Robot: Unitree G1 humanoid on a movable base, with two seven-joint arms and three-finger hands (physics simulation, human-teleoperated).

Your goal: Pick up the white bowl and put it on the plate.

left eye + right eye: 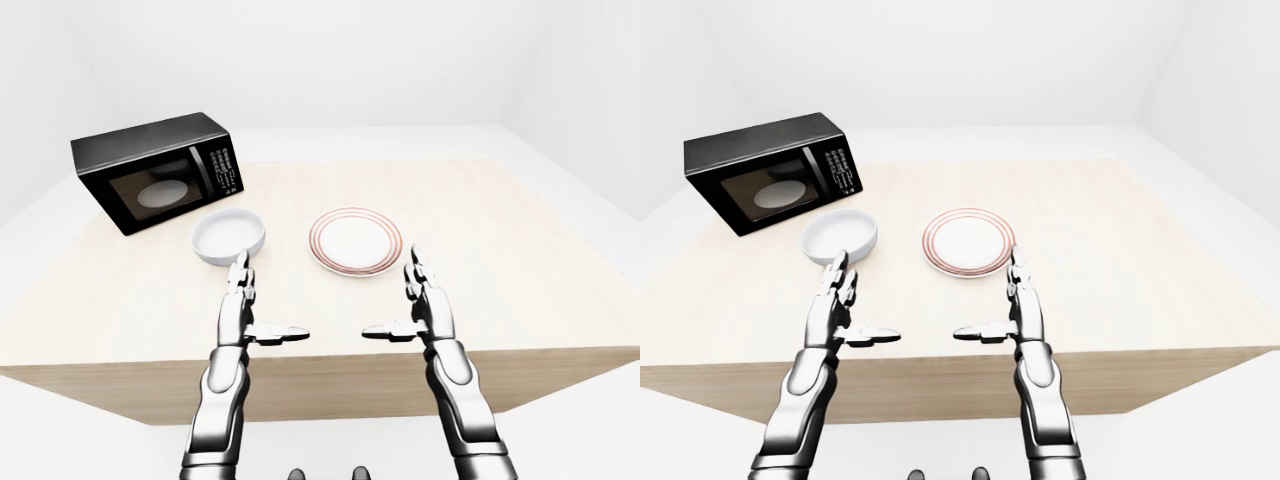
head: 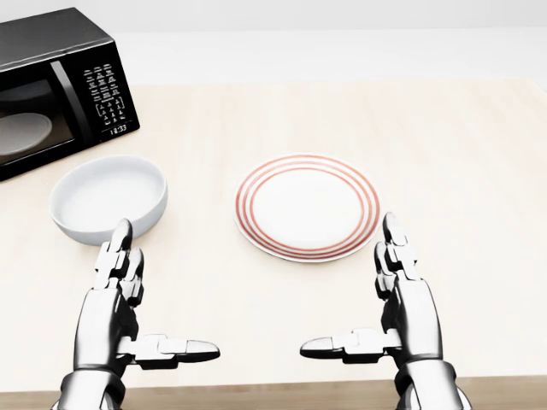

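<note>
Left-eye view: my table (image 1: 520, 230), pale wood; white bowl (image 1: 229, 237), round, empty, left of the plate (image 1: 356, 241).

Head view: plate red-ringed, bare; black microwave (image 2: 53, 90) top left.

Right-eye view: my left hand (image 1: 836, 300) and right hand (image 1: 1018, 305), metallic, both spread wide, holding nothing, thumbs pointing inward.
</note>
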